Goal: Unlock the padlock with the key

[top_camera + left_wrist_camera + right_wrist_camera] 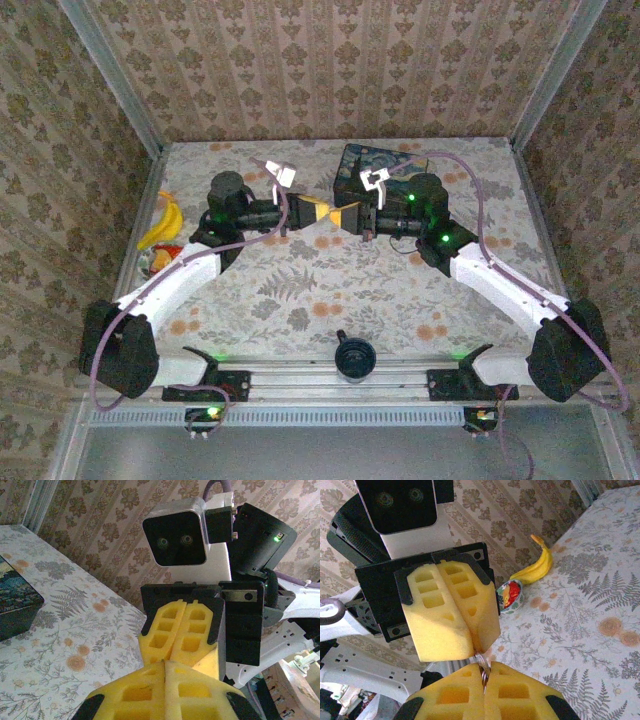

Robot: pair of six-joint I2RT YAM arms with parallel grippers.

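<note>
My two grippers meet tip to tip above the middle of the table. The left gripper comes in from the left with its yellow foam pads pressed together; nothing shows between them. The right gripper faces it, shut on a small silver key with a thin ring. The key pokes out of the right gripper and reaches the tips of the left gripper. In the left wrist view the right gripper touches my own tips. The padlock is hidden.
A dark blue painted box stands at the back behind the right arm, also in the left wrist view. A banana and a small colourful cup lie at the left edge. A dark mug with a handle sits by the near rail.
</note>
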